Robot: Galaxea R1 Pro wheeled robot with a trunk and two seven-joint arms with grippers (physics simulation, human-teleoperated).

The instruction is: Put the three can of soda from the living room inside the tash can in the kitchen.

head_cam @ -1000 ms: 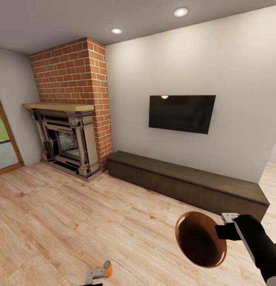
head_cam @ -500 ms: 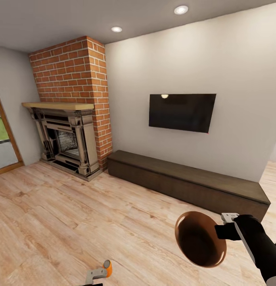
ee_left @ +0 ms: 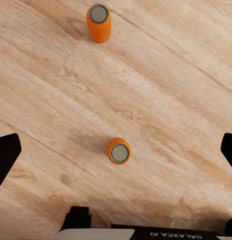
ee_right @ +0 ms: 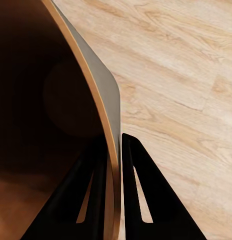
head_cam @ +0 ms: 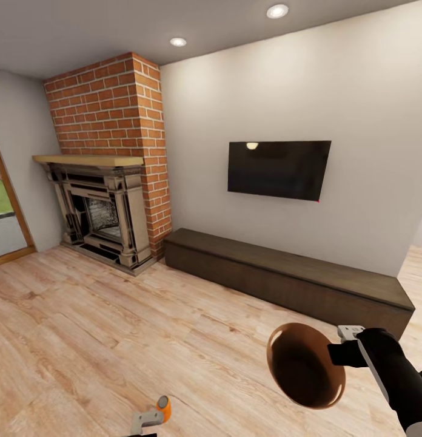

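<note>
- Wood floor [head_cam: 114, 340]: open run from the brick fireplace [head_cam: 105, 158] outward; nothing stands on it there.
- Low dark cabinet [head_cam: 284, 276]: just beside the fireplace, along the wall under the TV [head_cam: 277, 170]; blocks passage at floor level.
- Trash can [head_cam: 305, 364]: held off the floor, well out from the fireplace; right end effector [ee_right: 113, 150] pinches its rim.
- Left end effector [ee_left: 116, 145]: fingers spread wide; upright orange can [ee_left: 119, 151] between them, second orange can [ee_left: 99, 22] well apart, bare floor between.

home living room, red-brick fireplace [head_cam: 108, 182], wall TV [head_cam: 277, 169], low dark media bench [head_cam: 284, 276], wood floor [head_cam: 114, 340]
</note>
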